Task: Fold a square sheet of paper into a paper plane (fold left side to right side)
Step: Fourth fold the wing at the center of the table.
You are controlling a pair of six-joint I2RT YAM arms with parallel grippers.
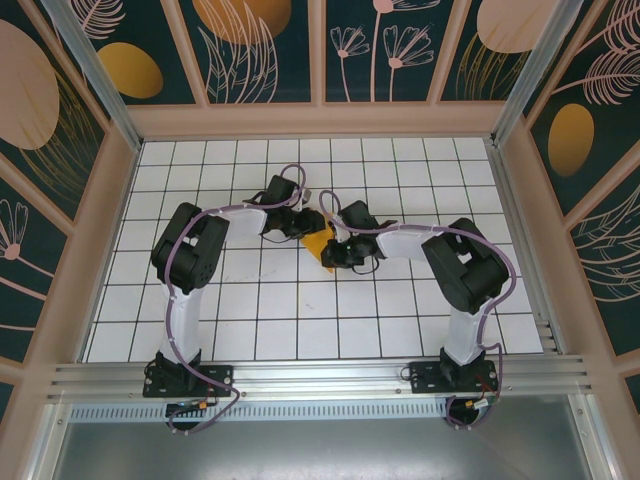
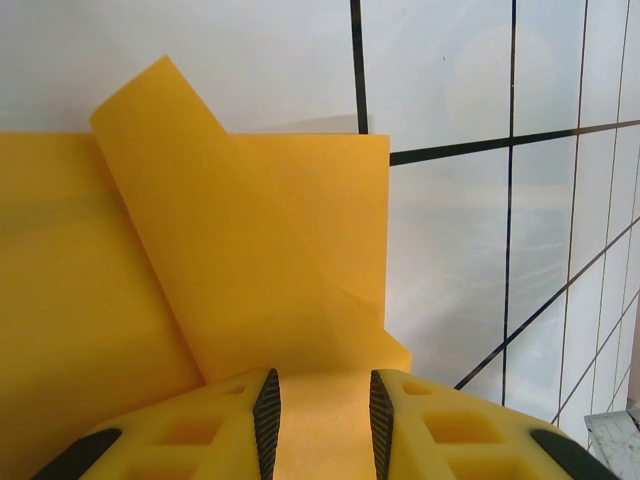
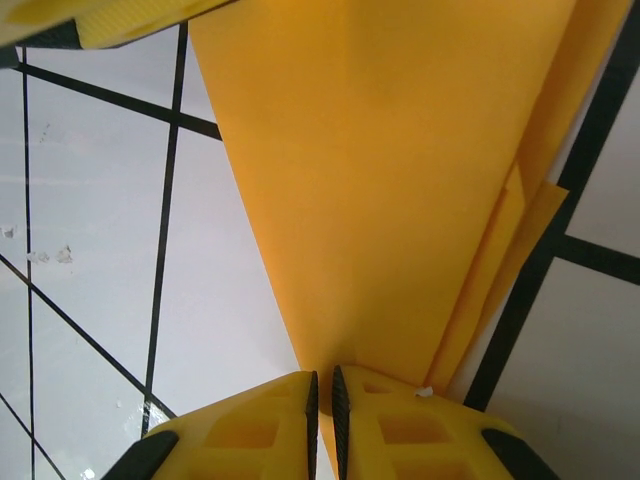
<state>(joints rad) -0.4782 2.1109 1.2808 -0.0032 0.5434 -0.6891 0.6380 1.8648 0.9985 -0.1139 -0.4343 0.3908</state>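
Observation:
The orange-yellow sheet of paper [image 1: 318, 243], folded into layers, lies on the white grid table between my two grippers. In the left wrist view one flap of the paper [image 2: 210, 230] curls up off the flat part. My left gripper [image 2: 322, 385] is partly closed with its fingers set down on the paper, which shows between them. In the right wrist view the paper [image 3: 400, 180] narrows toward my right gripper [image 3: 322, 385], whose jaws are slightly open at its folded edge with only a thin slit between the pads. From above, the left gripper [image 1: 299, 229] is at the paper's upper left and the right gripper [image 1: 334, 254] at its lower right.
The table [image 1: 300, 330] is white with black grid lines, walled by pale wooden frames and dark patterned panels [image 1: 265, 50]. An aluminium rail [image 1: 320, 378] runs along the near edge by the arm bases. Both arms reach inward, elbows out to the sides.

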